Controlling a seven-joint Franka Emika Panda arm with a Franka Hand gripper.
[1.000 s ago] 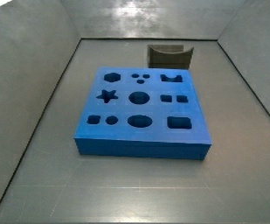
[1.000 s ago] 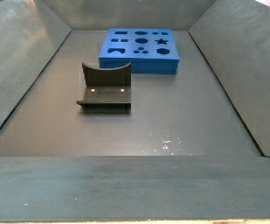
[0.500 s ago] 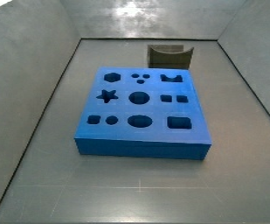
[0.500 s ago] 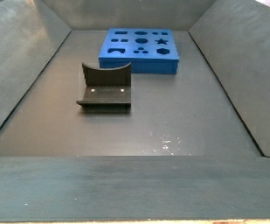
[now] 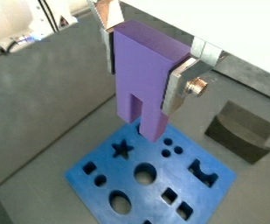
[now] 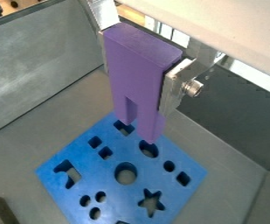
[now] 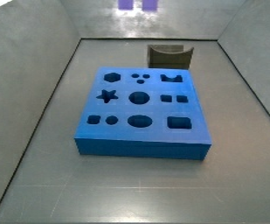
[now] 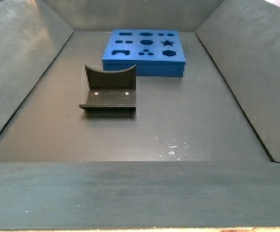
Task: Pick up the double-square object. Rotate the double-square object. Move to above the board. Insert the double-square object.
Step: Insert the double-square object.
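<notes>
Starting w/ the biggest thing: the board (image 7: 141,112) lies flat on the grey floor, a thick blue slab w/ dark cut-outs, and you see it from above in both wrist views, well below the piece. The fixture (image 8: 108,91) stands apart from it nr one end. Next, the double-square object (image 5: 147,74) hangs high over the board, upright, its notched two-legged end pointing down; in a side view only its purple tip (image 7: 140,4) shows at the frame edge. The gripper (image 6: 143,63) is clamped on its upper part, silver fingers (image 5: 182,80) pressed on opposite narrow sides. Handling, as a judgement: it looks rigid, matte and light, prob. not fragile, so you shouldn't get slip if you keep hold on the narrow sides up high, leaving the legs free for the slot. Tilt during insertion is the likelier worry. Writing/brands: none readable on piece, board or gripper.
</notes>
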